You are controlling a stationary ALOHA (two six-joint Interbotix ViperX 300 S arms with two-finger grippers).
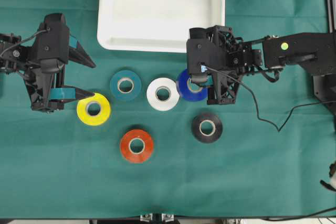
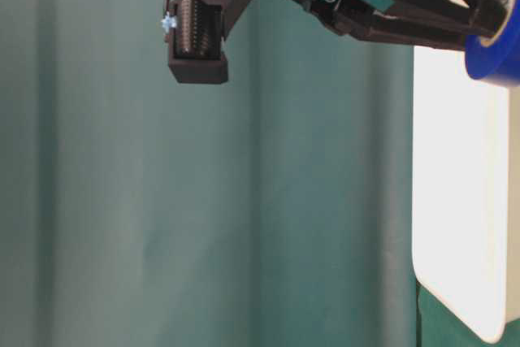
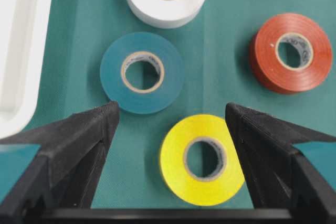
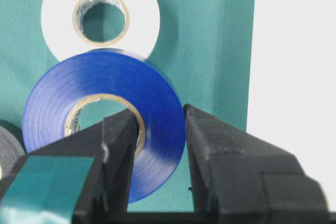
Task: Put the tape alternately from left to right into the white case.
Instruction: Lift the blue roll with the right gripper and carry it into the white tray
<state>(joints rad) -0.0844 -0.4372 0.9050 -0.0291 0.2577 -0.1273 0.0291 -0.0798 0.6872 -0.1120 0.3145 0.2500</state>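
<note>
Right pincer (image 4: 157,145): clamped on the blue ring-shaped tape roll (image 4: 105,114) – one finger through its core (roll tilted).
Left pincer (image 3: 170,116): spread apart, above the yellow tape roll (image 3: 202,158).
Glossy white rectangular plastic case (image 1: 160,43): far desk edge – no rolls inside.

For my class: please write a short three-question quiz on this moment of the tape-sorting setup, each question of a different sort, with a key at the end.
1. True or false: the white case already holds a roll of tape.
2. Which roll is the right gripper shut on? A) the white roll B) the blue roll C) the black roll
3. Fill in: the left gripper is open, and the roll between its fingers in the left wrist view is the ______ roll.

Key: 1 false; 2 B; 3 yellow.
</note>
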